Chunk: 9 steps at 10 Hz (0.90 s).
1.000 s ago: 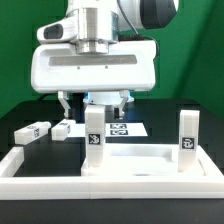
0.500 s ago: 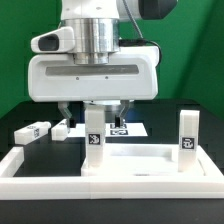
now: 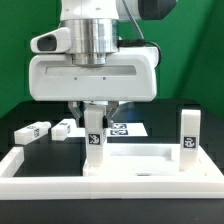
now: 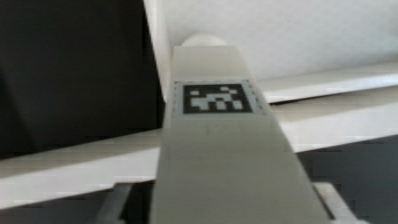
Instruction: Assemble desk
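claw (image 3: 95,110): pointing straight down at the middle of the exterior view, its two fingers (image 3: 80,106) on either side of the top of the left post
claw opening: narrow, only a little wider than the post; cannot tell whether the pads touch the post
left post (image 3: 95,138): upright on the panel's near corner toward the exterior view's left, tag (image 3: 95,141) facing the camera
wrist view: the same post (image 4: 222,160) seen lengthwise from above, running up the middle of the picture, its tag (image 4: 221,98) sharp, the rest blurred
right post (image 3: 187,135): upright on the near corner toward the exterior view's right, well apart from the claw
panel (image 3: 135,160): flat in the lower middle of the exterior frame, raised rim up
loose posts: two on their sides at the exterior view's left (image 3: 33,131) (image 3: 63,127), near each other on the dark table (image 3: 25,118)
rail (image 3: 25,163): low and white, along the left and front of the panel
marker board (image 3: 127,128): flat behind the left post, partly hidden
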Tool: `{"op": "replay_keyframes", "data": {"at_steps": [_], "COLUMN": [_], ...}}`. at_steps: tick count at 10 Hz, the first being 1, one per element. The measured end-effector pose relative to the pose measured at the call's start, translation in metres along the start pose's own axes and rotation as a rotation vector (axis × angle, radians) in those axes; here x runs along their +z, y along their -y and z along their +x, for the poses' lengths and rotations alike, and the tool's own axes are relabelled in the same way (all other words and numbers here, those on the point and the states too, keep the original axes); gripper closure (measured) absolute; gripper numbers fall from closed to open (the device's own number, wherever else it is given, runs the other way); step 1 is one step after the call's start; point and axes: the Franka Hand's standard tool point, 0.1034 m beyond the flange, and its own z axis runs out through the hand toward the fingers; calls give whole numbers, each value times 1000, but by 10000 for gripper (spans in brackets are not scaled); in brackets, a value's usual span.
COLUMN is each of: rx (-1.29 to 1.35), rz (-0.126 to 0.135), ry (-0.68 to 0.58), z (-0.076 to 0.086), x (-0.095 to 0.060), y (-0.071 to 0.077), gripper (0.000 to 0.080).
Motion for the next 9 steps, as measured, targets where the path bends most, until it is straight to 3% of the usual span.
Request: {"op": "replay_keyframes", "data": {"at_steps": [5,7,9], "rx": [657,898,1086], "rz": [-9,15,20], "ry": [-60,-80,-81], "z": [-7,-8,-9], "x": [-1,-1,-1], "y": [-1,2,2], "gripper": [510,509,509]}}
